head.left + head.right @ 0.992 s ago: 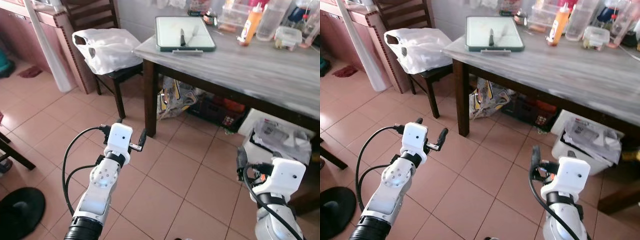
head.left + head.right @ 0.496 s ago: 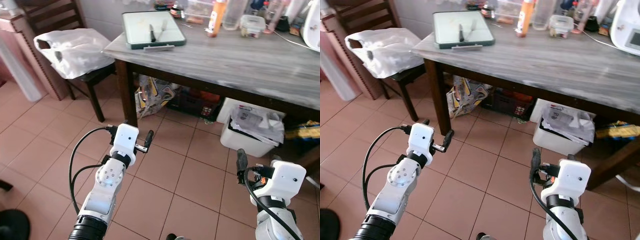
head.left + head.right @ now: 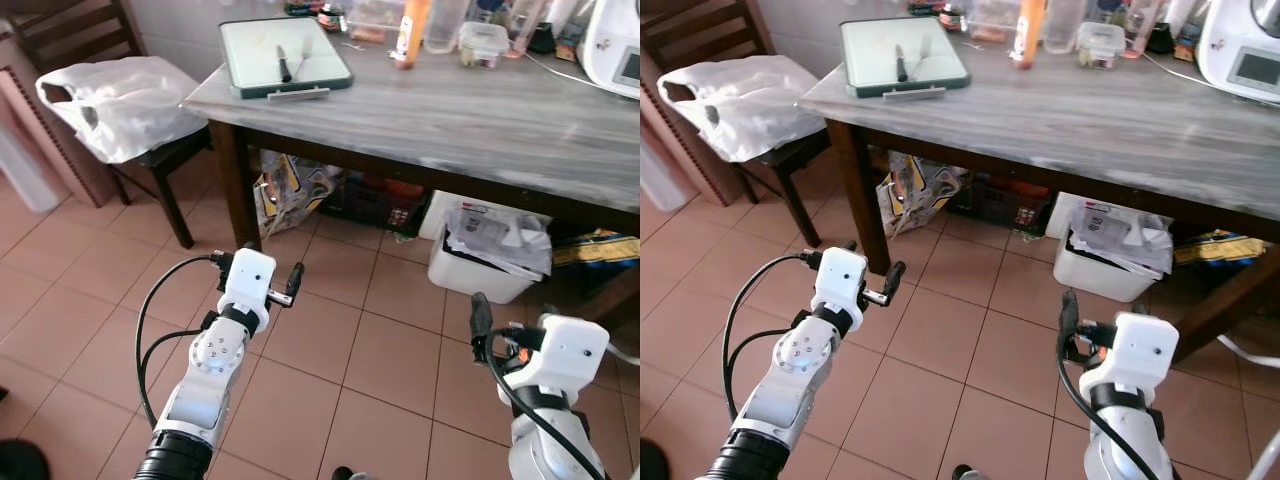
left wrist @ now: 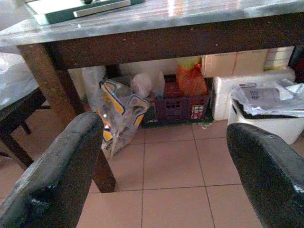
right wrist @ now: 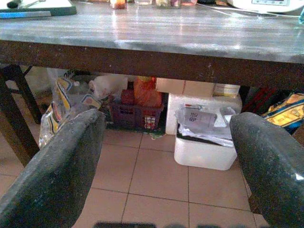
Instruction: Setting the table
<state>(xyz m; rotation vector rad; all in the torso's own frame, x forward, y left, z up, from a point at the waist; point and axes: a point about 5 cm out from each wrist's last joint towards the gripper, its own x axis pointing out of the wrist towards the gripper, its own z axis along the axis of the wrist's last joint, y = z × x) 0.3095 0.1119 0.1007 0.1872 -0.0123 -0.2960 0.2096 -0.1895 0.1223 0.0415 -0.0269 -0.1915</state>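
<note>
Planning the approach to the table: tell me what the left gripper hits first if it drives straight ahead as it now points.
I can't say whether the front edge of the grey table or something else would come first. The height and exact aim of the open left gripper can't be made out; depth is unclear.

Both silver arms reach forward, held low. The left gripper (image 3: 268, 285) has its fingers wide apart. The right gripper (image 3: 1086, 318) does too.
</note>
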